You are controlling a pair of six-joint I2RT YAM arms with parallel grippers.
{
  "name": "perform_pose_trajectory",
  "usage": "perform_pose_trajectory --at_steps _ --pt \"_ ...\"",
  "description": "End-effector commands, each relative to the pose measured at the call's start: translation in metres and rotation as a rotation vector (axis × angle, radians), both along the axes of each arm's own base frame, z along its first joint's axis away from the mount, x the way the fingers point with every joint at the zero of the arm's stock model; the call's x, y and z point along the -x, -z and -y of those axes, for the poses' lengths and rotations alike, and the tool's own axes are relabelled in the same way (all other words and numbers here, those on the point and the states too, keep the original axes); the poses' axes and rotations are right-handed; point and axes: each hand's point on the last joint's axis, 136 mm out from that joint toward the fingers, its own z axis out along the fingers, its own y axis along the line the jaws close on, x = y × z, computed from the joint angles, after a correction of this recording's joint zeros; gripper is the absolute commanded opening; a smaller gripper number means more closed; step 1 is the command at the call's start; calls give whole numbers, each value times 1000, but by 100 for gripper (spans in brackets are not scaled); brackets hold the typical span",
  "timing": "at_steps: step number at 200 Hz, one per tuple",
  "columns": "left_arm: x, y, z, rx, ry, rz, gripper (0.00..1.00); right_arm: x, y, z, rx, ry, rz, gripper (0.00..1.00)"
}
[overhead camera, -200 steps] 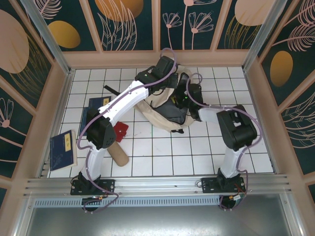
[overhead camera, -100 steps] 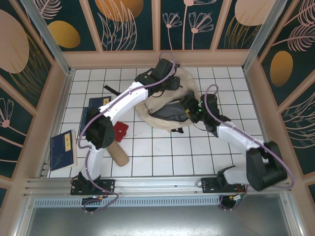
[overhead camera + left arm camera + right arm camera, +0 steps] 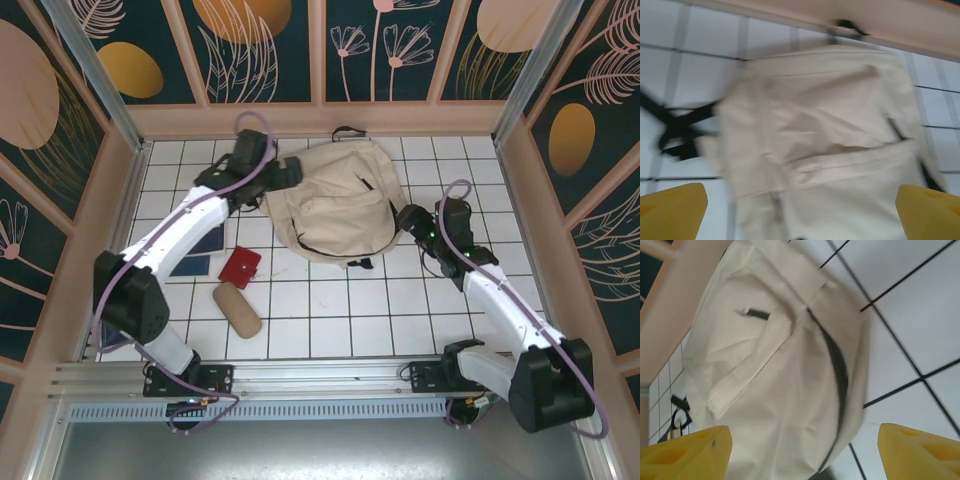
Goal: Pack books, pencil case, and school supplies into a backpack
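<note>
Step in hand: as I judge it, getting the backpack [image 3: 335, 205] open so things can go in; nothing looks packed yet.
Left gripper: the left gripper [image 3: 283, 172] is released, its yellow fingertips [image 3: 672, 210] spread wide with nothing between them.
Right gripper: the right gripper [image 3: 408, 218] is also released and empty, its fingertips [image 3: 920, 452] far apart.
Backpack: lies flat on the counter [image 3: 330, 320], just right of the left gripper and just left of the right gripper. Whether either one touches the fabric I cannot tell.
Zipper: a dark zipper line [image 3: 832, 365] curves across the fabric ahead of the right gripper. Closed or partly open, I cannot tell.
Things waiting: the red square [image 3: 240, 267], the pencil case [image 3: 237, 310] and a navy book [image 3: 207, 242] lie behind the left gripper, toward its base and well apart from the right gripper.
Doing it well: pin the fabric beside the zipper with one gripper and pull with the other. Pinch the top layer only, so the mouth lifts rather than the whole bag. Turn the mouth toward the left gripper's side, where the items lie.
Watch for: soft fabric sliding on the tiles, and the black straps [image 3: 680, 135] to the left gripper's left catching a fingertip.
</note>
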Motion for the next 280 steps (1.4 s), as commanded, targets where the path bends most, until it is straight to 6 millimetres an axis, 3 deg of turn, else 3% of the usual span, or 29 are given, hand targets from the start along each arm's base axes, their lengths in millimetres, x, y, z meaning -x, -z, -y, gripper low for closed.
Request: perform_pose_trajectory --at_steps 1,26,47,74,100,141,157,187,219,249,280 --pt "6 28 -66 -17 -160 -55 99 -15 -24 -46 -16 -191 90 77" --pt "15 56 -128 4 -292 -107 99 -21 -24 -89 -19 -301 89 77" --pt "18 80 -163 27 -372 -158 99 -24 -25 -120 -43 -382 94 77" --pt "17 110 -199 33 -525 -239 99 -24 -19 -153 -51 -459 79 77" --pt "10 131 -222 38 -623 -275 99 -23 -9 -176 -75 -513 49 76" --pt "12 155 -262 8 -730 -314 99 -19 1 -196 -89 -562 20 76" --pt "10 165 -262 5 -715 -338 99 -19 2 -203 -93 -583 16 76" --pt "9 183 -243 86 -637 -368 94 -20 7 -217 -78 -618 7 76" --pt "16 186 -225 156 -570 -367 87 -23 9 -236 -77 -646 3 75" --pt "23 181 -206 229 -526 -352 81 -31 11 -277 -32 -708 13 75" --pt "38 175 -193 267 -488 -351 75 -40 26 -327 -18 -800 14 69"
